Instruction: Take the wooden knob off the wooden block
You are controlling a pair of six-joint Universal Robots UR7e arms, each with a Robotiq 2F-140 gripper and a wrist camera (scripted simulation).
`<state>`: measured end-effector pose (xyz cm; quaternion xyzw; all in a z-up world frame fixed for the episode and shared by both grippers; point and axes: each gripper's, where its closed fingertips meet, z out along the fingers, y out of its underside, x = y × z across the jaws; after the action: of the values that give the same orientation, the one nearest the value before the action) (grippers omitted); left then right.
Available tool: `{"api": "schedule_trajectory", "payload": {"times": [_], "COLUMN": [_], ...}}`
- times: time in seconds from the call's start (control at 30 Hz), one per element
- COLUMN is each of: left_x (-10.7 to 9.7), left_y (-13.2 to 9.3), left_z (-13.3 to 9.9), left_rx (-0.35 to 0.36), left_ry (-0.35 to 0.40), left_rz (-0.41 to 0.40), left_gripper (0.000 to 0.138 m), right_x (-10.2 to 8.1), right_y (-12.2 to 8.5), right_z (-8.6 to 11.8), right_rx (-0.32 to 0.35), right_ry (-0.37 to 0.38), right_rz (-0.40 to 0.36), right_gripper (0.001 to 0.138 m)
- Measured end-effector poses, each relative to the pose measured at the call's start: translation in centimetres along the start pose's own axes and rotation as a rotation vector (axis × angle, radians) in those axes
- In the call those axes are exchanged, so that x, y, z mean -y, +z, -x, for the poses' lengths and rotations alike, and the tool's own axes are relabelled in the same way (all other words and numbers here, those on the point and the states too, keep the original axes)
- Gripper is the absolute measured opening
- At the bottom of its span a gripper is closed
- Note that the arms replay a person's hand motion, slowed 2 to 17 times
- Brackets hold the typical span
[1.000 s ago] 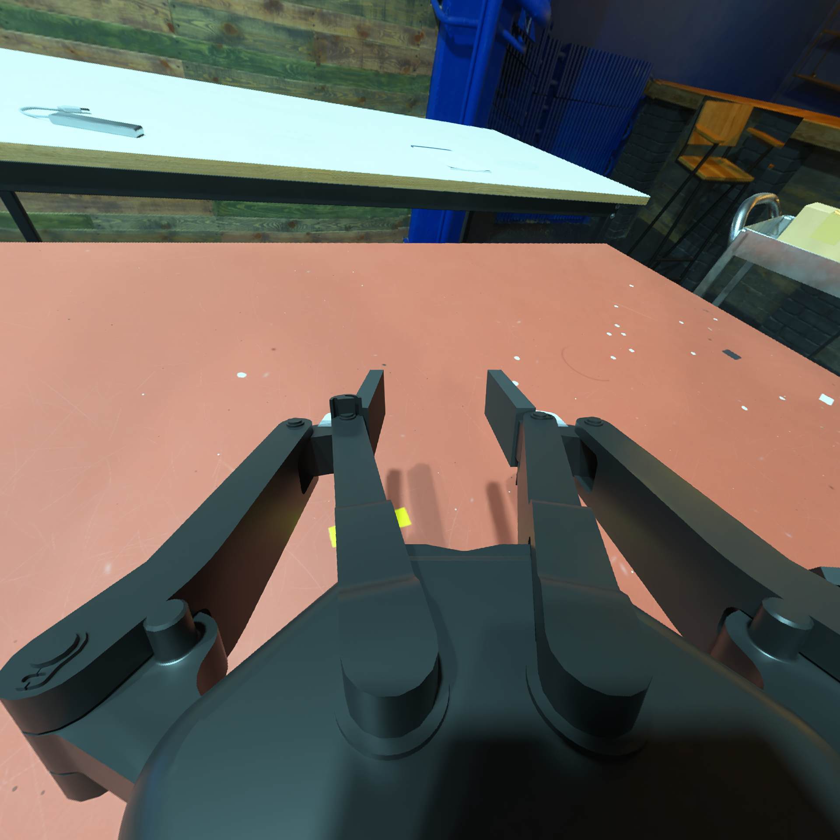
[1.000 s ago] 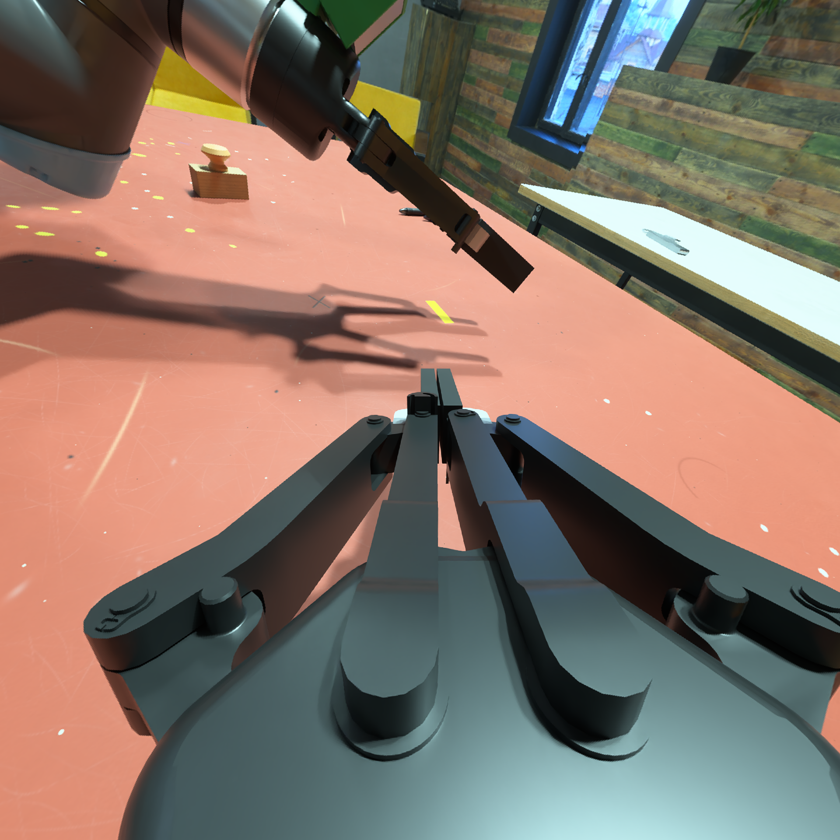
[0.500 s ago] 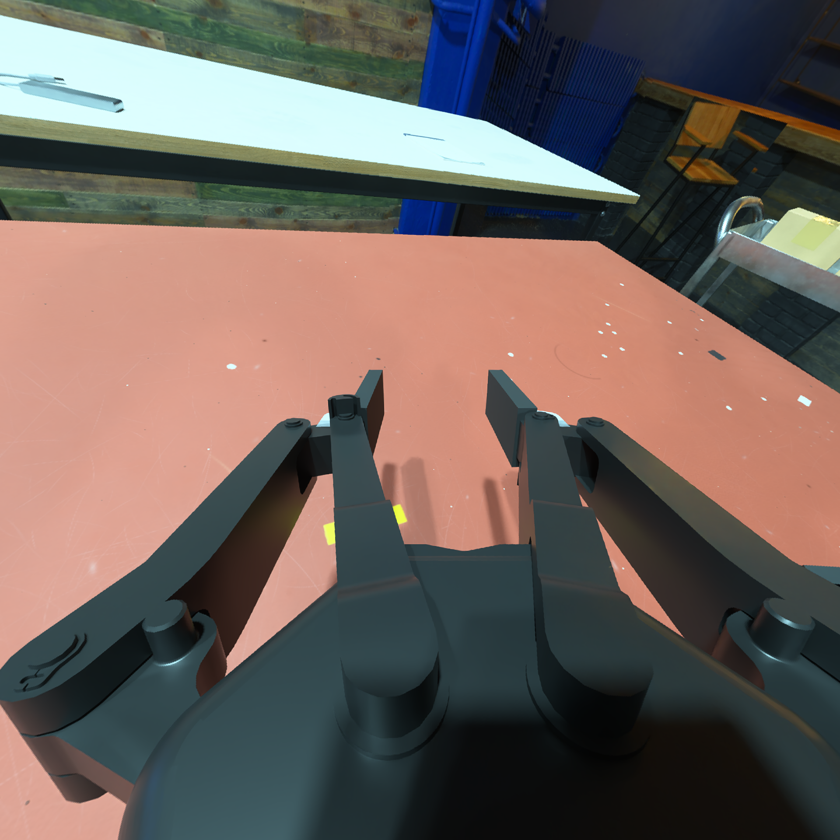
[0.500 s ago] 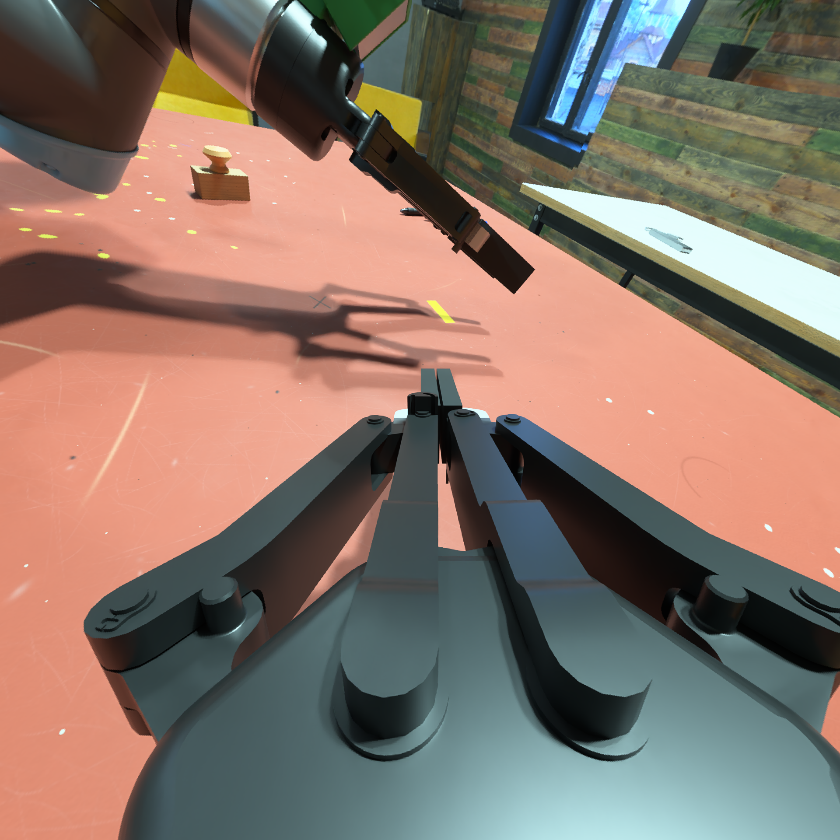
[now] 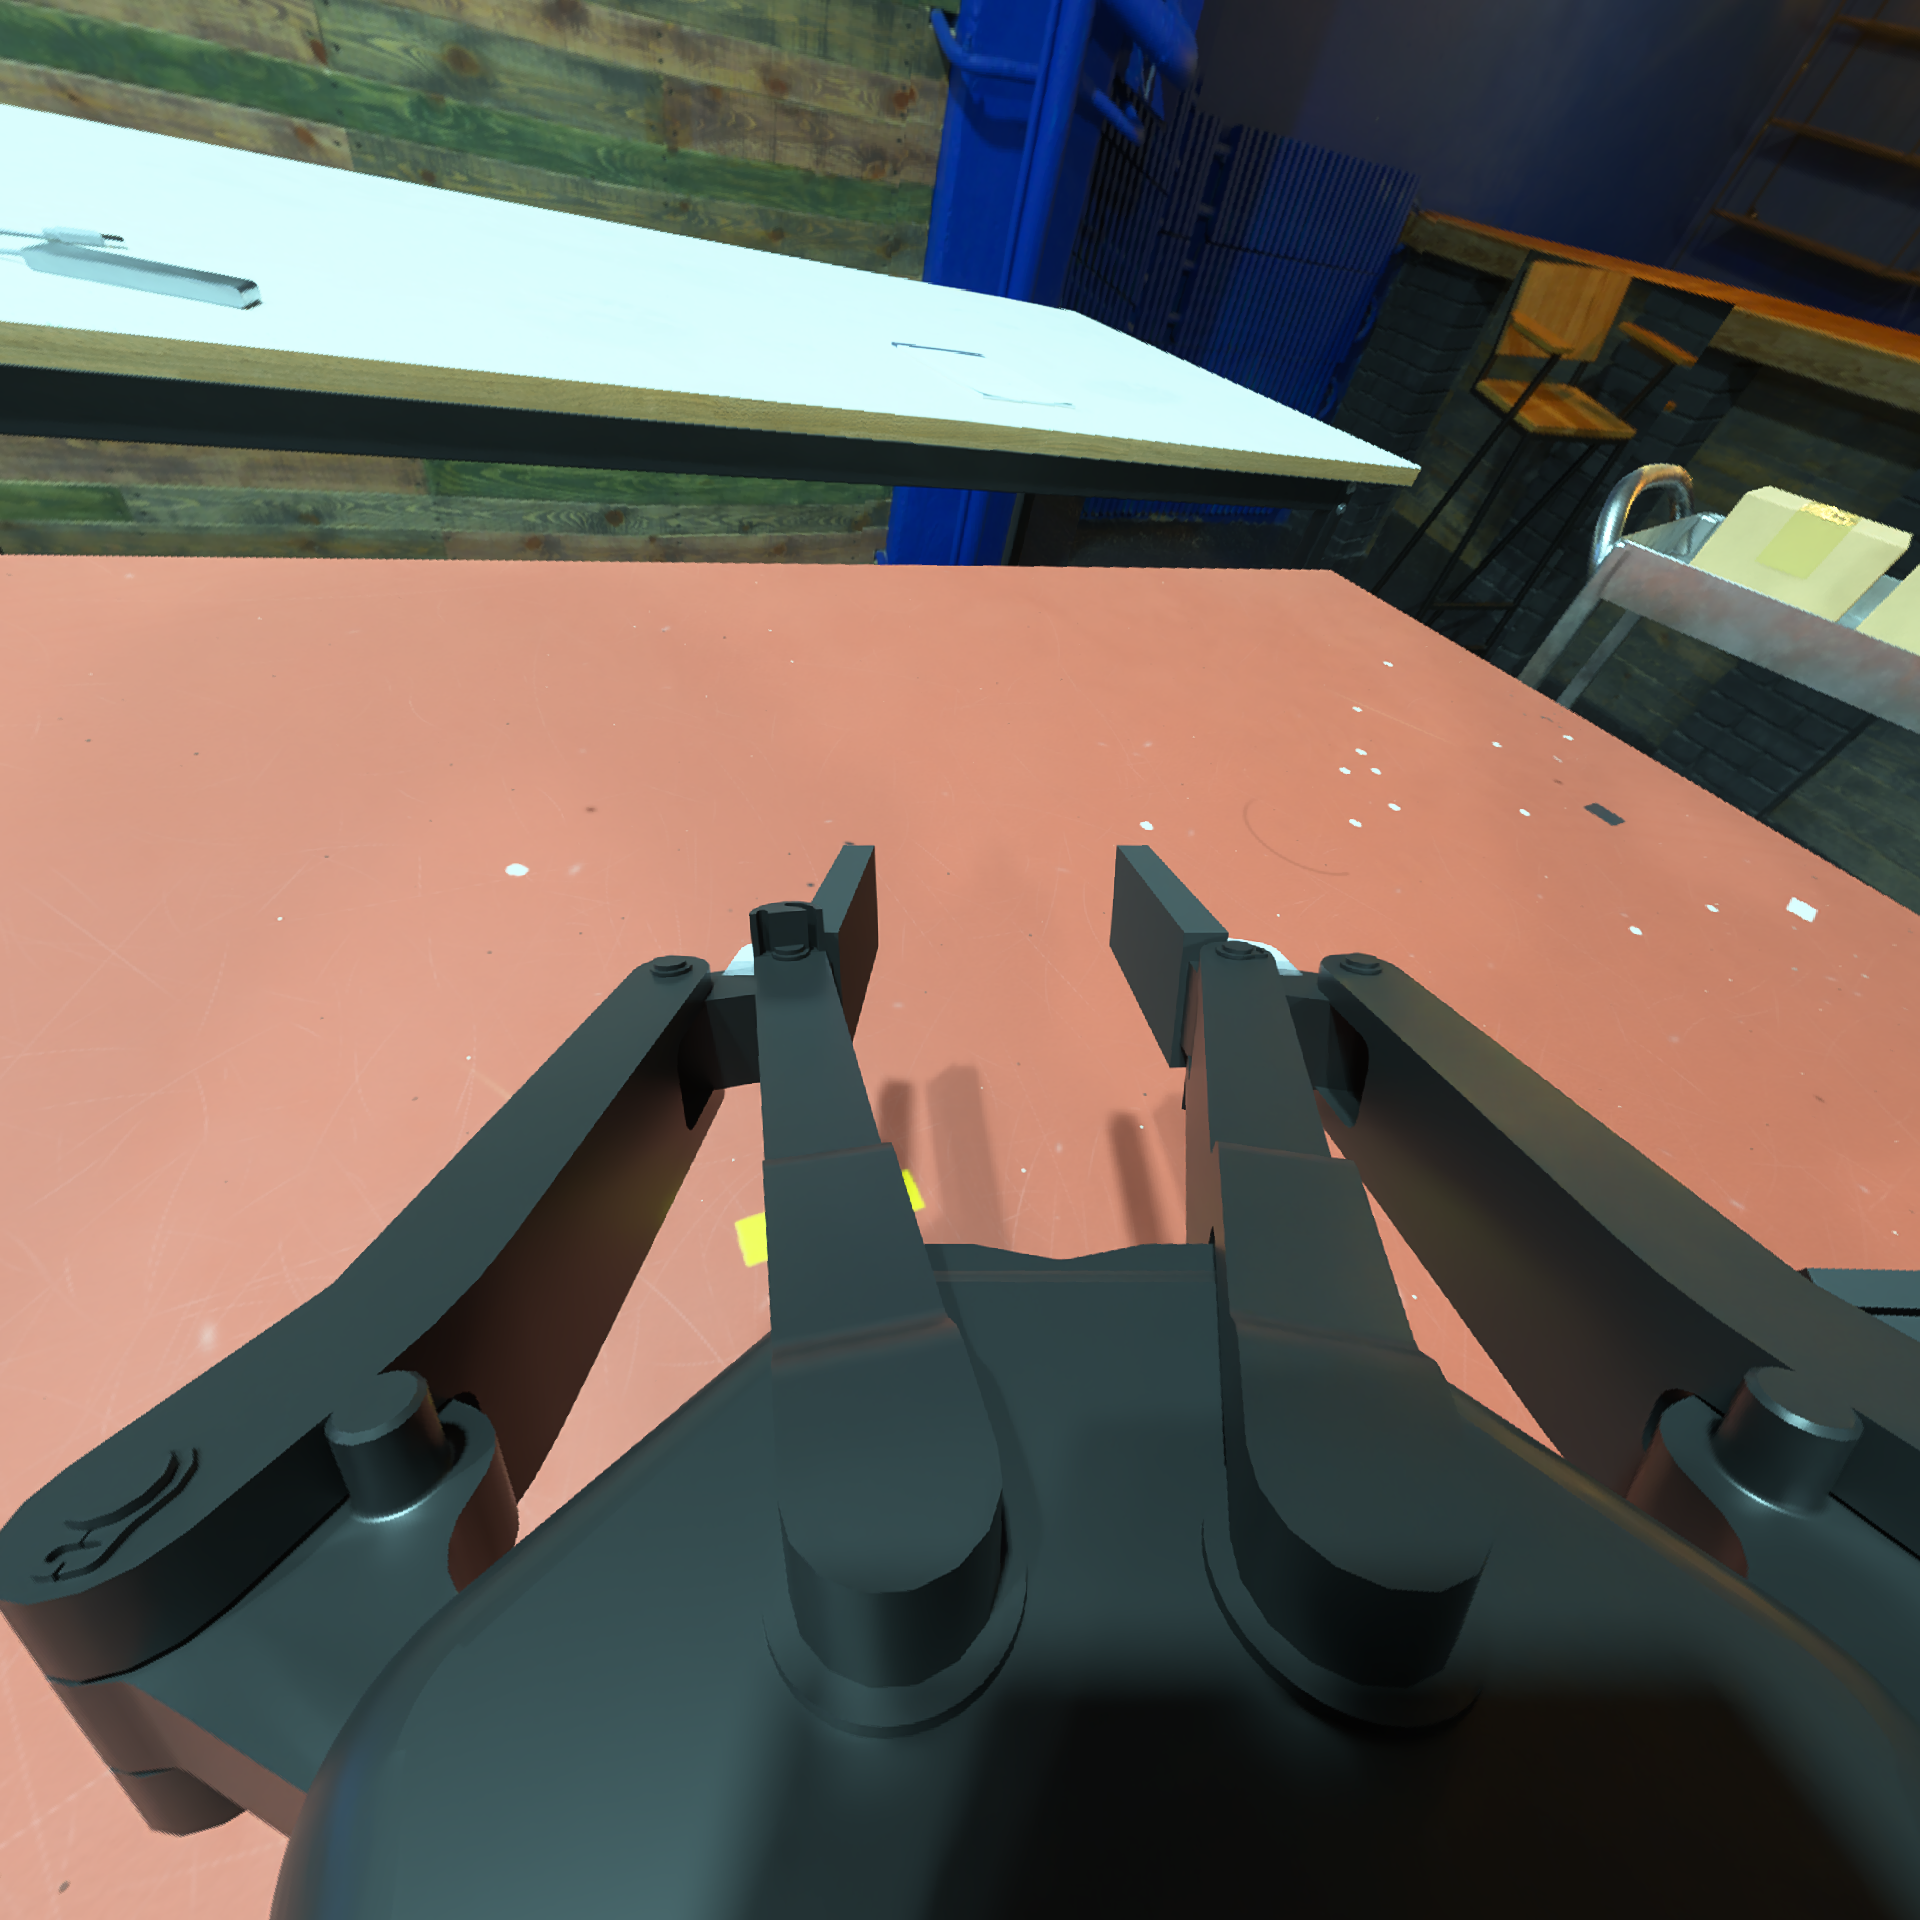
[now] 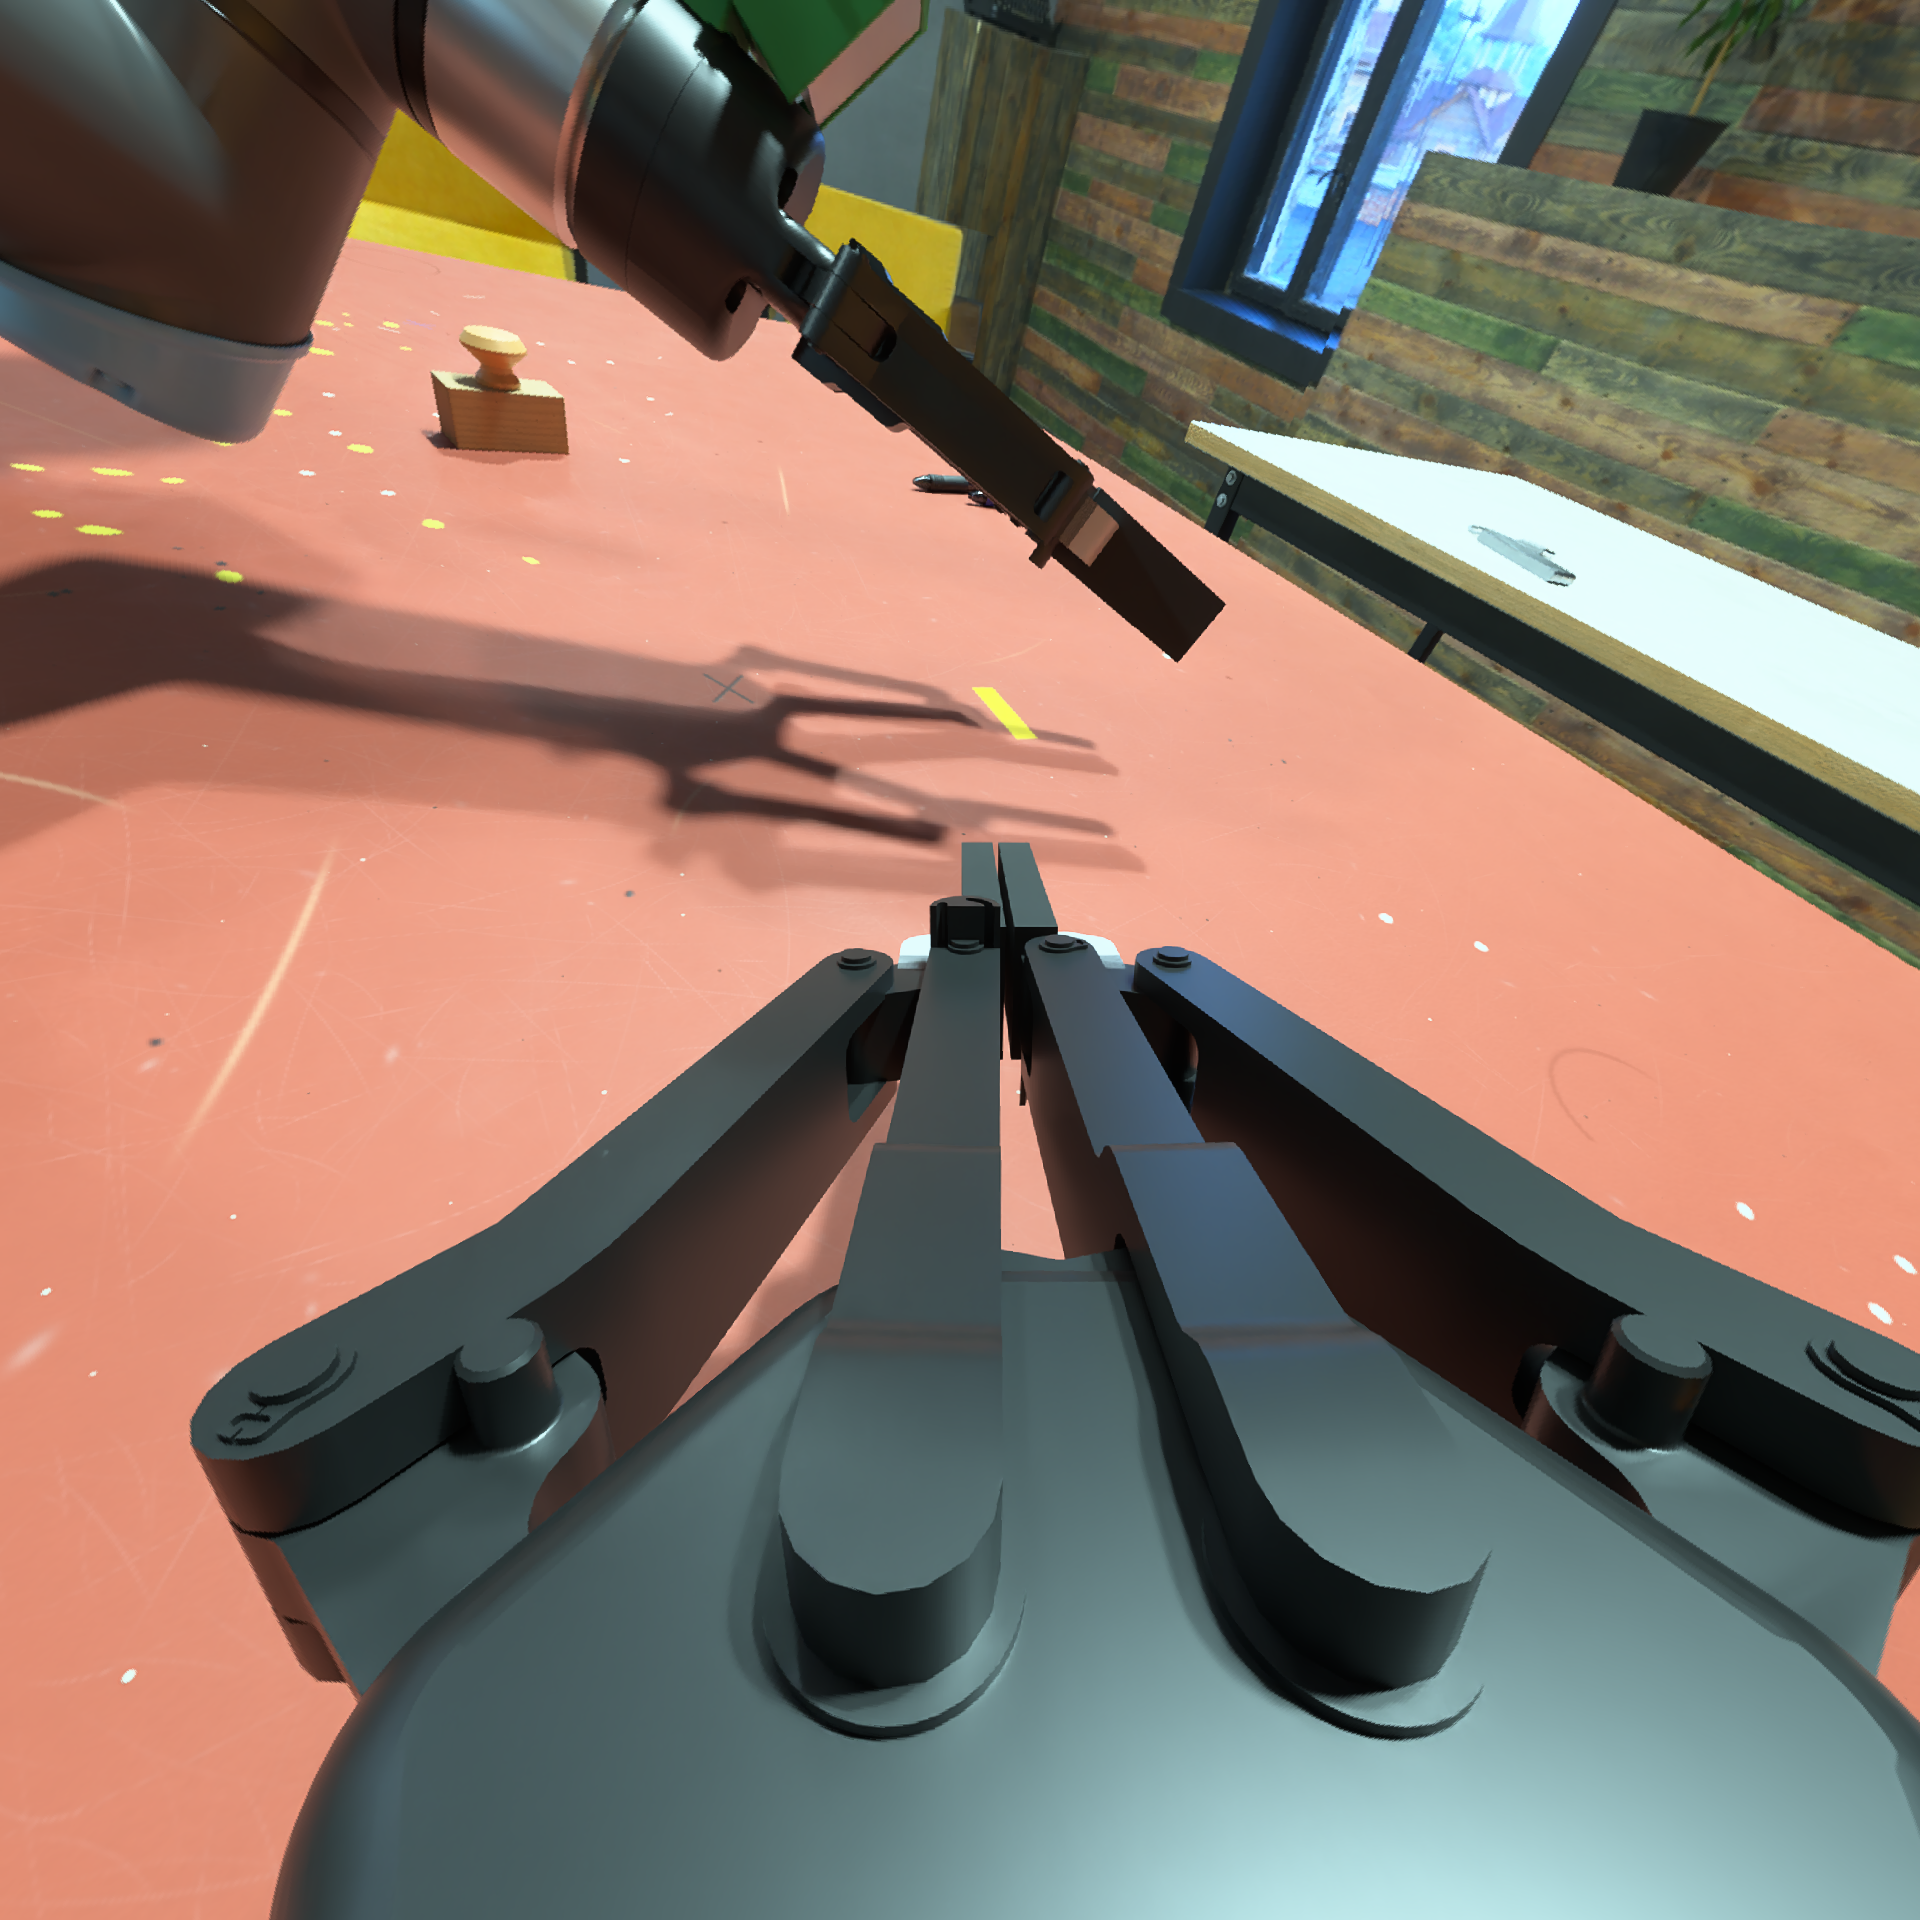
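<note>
In the right wrist view a light wooden knob [image 6: 491, 351] stands upright on a wooden block [image 6: 501, 416], far off at the upper left of the red table. My right gripper [image 6: 995, 868] is shut and empty, low over the table and well short of the block. The left arm reaches in from the upper left, and its gripper [image 6: 1164, 613] hangs above the table, past the block. In the left wrist view my left gripper [image 5: 992, 883] is open and empty above bare red table [image 5: 416, 779]. The block and knob are not in that view.
A dark pen [image 6: 951, 483] lies on the table beyond the left gripper. A yellow tape mark [image 6: 1003, 713] [image 5: 750, 1238] sits under the left gripper. A white-topped side table [image 5: 623, 312] [image 6: 1662, 613] stands beyond the far edge. A metal cart [image 5: 1756, 613] stands at the right.
The left gripper has shifted slightly, so the view over the table drifted a little. The right gripper stays shut and almost still. Nothing was taken hold of.
</note>
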<state>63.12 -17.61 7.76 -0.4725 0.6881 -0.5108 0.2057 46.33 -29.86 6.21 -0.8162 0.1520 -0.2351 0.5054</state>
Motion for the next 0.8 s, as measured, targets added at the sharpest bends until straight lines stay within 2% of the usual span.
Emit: {"api": "schedule_trajectory", "payload": {"times": [0.8], "left_x": [1.6], "left_y": [-1.0], "left_z": [-1.3], "left_rx": [-0.051], "left_ry": [0.037], "left_rz": [-0.073], "left_gripper": [0.063], "right_x": [0.1], "right_y": [0.1], "right_z": [-0.2], "right_rx": [-0.026], "right_ry": [-0.033], "right_rz": [-0.003], "right_gripper": [0.005]}}
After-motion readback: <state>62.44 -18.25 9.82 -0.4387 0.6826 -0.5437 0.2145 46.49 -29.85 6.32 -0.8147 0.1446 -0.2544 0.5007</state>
